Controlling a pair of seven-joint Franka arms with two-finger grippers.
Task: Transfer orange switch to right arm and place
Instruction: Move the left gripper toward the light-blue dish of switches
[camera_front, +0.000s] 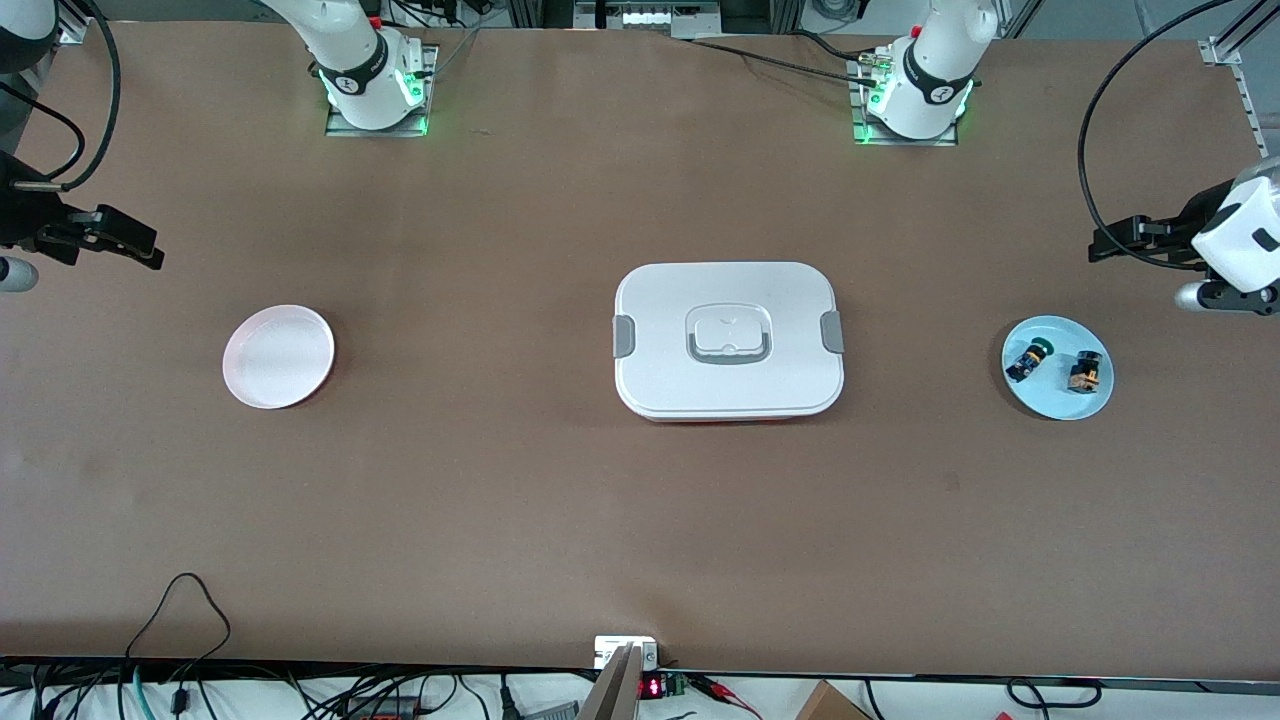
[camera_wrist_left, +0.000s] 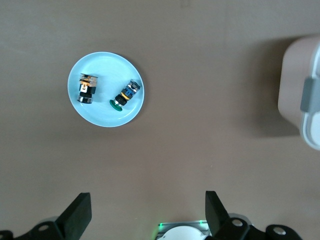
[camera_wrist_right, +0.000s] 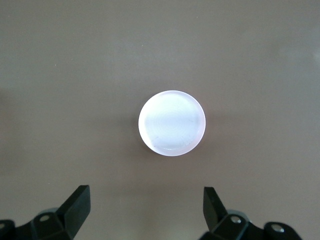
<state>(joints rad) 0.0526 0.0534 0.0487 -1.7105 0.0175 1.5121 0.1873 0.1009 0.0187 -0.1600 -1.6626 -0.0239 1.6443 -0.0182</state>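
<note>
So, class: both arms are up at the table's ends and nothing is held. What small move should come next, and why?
Probably the left gripper, open, should descend over the blue plate onto the orange switch, which lies there untouched beside the green-capped part. The right gripper waits open above the pink plate.

two switches (camera_front: 1058, 366) lie side by side on a plate (camera_front: 1058, 402) toward the left arm's end.

The orange switch (camera_front: 1085, 372) lies on the blue plate (camera_front: 1058, 400) beside a green-capped switch (camera_front: 1028, 359).
</note>
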